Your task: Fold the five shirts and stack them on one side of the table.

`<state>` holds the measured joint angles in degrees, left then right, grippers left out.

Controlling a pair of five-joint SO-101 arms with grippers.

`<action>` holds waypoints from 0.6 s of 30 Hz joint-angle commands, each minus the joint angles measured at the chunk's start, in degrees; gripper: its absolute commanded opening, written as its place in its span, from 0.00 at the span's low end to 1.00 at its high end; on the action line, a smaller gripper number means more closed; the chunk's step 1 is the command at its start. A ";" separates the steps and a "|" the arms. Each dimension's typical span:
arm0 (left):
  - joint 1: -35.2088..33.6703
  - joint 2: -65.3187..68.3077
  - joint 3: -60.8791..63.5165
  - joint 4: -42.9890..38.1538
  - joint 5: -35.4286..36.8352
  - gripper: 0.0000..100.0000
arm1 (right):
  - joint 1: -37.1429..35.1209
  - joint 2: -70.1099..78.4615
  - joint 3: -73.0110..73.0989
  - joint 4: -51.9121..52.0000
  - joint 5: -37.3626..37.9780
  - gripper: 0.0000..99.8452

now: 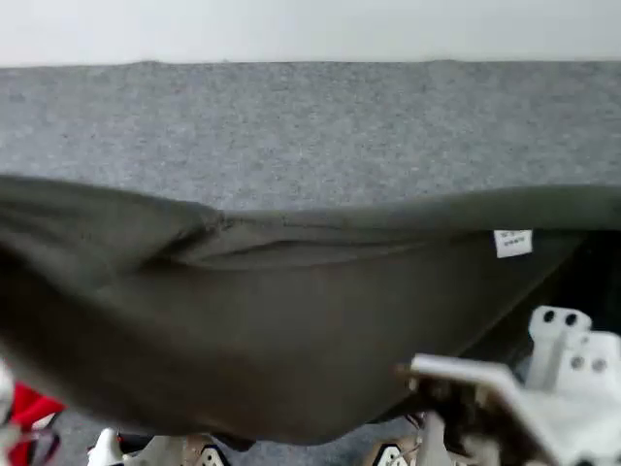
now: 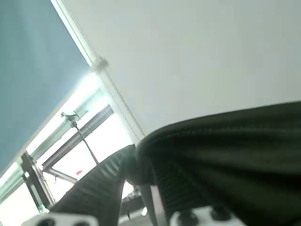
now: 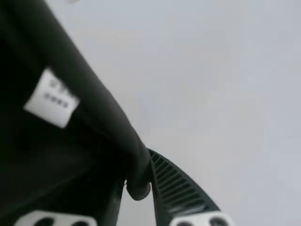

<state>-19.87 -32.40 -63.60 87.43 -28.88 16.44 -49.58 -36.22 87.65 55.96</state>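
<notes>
So the dark shirt (image 1: 291, 330) hangs spread wide, held up above the grey bench (image 1: 310, 126). The left hand (image 2: 141, 174) and right hand (image 3: 138, 184) are each pinched tight on its edge. It's not folded yet, so I'd guess most of the job's still ahead.

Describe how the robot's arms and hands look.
The left hand and the right hand look alike: black fingers with ribbed inner faces, set on white plastic bodies dotted with dark screw holes. In the high view, the right arm is blocky white plastic with similar dark holes. I cannot make out any cables.
</notes>
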 commanded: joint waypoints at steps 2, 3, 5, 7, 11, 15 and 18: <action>-0.18 0.79 17.45 1.23 -0.62 0.02 | 0.40 8.66 -0.44 6.99 0.53 0.01; -0.18 0.79 22.29 1.14 -0.70 0.02 | -0.48 10.86 -0.44 8.75 0.53 0.01; 0.62 0.79 31.78 0.09 -0.70 0.02 | -2.95 15.52 -0.44 12.18 0.53 0.01; 2.20 0.79 41.98 -3.43 -0.79 0.02 | -5.05 20.62 -0.44 14.90 0.18 0.01; 5.89 0.79 60.44 -15.91 -3.69 0.02 | -8.22 31.16 -0.35 14.46 -1.23 0.01; 8.09 0.88 77.85 -34.46 -5.19 0.02 | -9.89 41.19 -0.35 11.74 -3.25 0.01; 8.79 1.41 86.29 -45.63 -5.19 0.02 | -9.98 47.60 -0.44 6.90 -4.31 0.01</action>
<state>-11.69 -31.16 16.04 54.29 -33.45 6.77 -6.33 -36.04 98.02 52.88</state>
